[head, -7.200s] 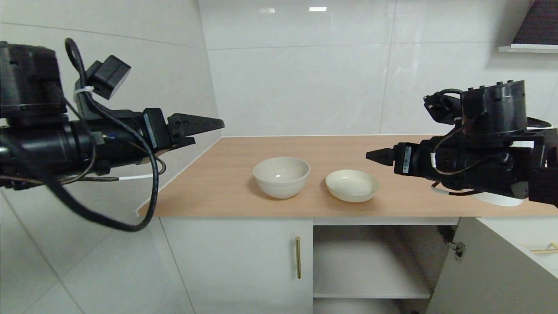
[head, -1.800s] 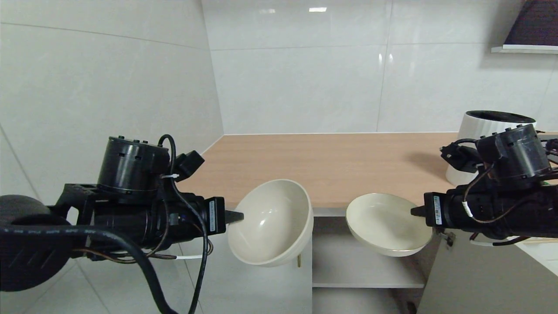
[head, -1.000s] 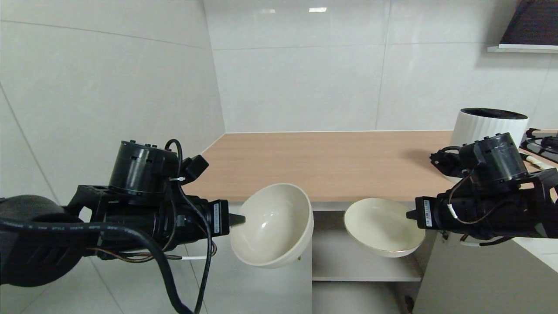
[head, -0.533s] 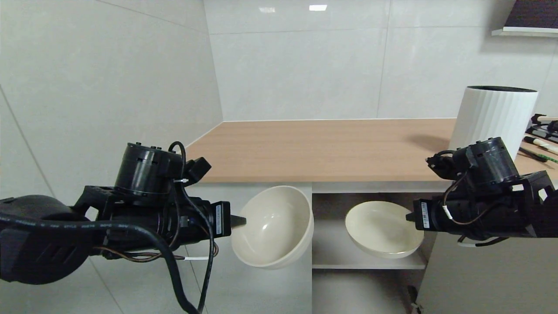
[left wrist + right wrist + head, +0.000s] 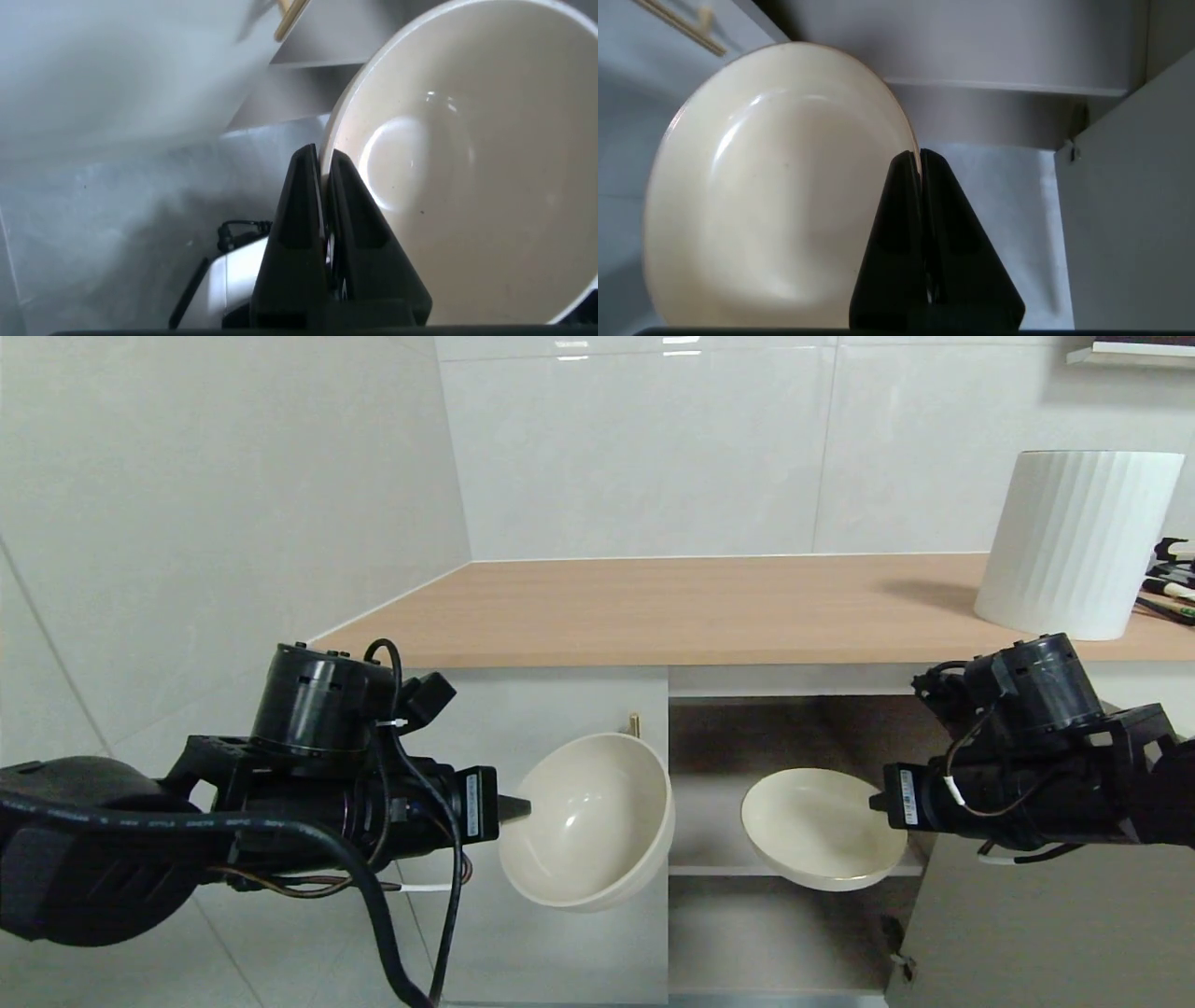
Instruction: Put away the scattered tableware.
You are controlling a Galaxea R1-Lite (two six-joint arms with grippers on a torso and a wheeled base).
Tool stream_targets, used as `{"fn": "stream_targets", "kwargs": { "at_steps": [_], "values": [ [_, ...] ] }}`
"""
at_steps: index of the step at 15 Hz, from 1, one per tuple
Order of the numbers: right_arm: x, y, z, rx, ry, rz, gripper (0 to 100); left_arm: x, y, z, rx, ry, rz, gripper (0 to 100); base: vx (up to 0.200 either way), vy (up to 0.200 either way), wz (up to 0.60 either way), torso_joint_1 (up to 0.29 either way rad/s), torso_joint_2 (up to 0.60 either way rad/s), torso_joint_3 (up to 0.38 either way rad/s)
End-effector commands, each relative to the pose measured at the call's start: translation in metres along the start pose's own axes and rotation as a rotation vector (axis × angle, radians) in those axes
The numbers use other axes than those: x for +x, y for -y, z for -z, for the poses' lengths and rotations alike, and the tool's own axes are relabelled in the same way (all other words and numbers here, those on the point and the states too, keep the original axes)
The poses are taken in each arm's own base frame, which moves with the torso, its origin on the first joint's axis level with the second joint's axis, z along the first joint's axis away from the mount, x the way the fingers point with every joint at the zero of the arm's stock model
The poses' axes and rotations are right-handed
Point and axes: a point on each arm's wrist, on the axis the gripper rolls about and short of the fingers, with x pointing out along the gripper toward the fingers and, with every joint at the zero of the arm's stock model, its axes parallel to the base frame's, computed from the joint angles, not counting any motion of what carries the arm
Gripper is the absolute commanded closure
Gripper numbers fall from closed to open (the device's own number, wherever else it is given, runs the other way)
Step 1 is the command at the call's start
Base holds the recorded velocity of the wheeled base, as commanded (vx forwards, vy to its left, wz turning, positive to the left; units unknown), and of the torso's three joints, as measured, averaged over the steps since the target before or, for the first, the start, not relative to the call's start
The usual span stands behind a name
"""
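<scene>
The left jaws are shut tight on the rim of the deep bowl [image 5: 586, 819], one finger inside the rim and one outside, as the left wrist view of the deep bowl [image 5: 467, 159] shows. The bowl hangs in the air, tipped on its side with its hollow facing the camera, in front of the closed cabinet door [image 5: 551, 700] and just below its gold handle [image 5: 635, 722]. The left arm [image 5: 327, 803] lies about level, reaching in from the left with the wrist pointing right.

The right jaws are closed on the rim of the shallow bowl [image 5: 820, 827], pinching its edge at the right side; the right wrist view shows the shallow bowl [image 5: 775, 187] gripped the same way. It is held tilted, hollow up and toward the camera, in front of the open compartment and above the shelf [image 5: 709, 870]. The right arm [image 5: 1027, 784] is also about level, its wrist pointing left toward the other arm. The two bowls hang side by side, apart, both lower than the desk [image 5: 700, 607].

On the desk to the right stands a white ribbed container [image 5: 1083, 541], with some utensils [image 5: 1172, 593] just beside it
</scene>
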Motion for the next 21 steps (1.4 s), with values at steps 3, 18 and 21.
{"fn": "stream_targets", "kwargs": {
  "at_steps": [3, 18, 21],
  "values": [
    [0.004, 0.000, 0.001, 0.000, -0.012, 0.004, 100, 0.001, 0.000, 0.000, -0.002, 0.001, 0.000, 100, 0.000, 0.000, 0.00, 0.000, 0.00, 0.000],
    [0.205, 0.022, 0.057, 0.038, -0.031, 0.212, 100, 0.008, 0.000, 0.003, 0.000, -0.025, -0.004, 100, 0.000, 0.000, 0.00, -0.015, 0.03, 0.021],
    [0.223, 0.035, 0.052, 0.062, -0.020, 0.249, 100, 0.009, 0.002, 0.005, 0.005, -0.032, 0.001, 100, 0.000, 0.000, 0.00, 0.000, 0.00, 0.000]
  ]
}}
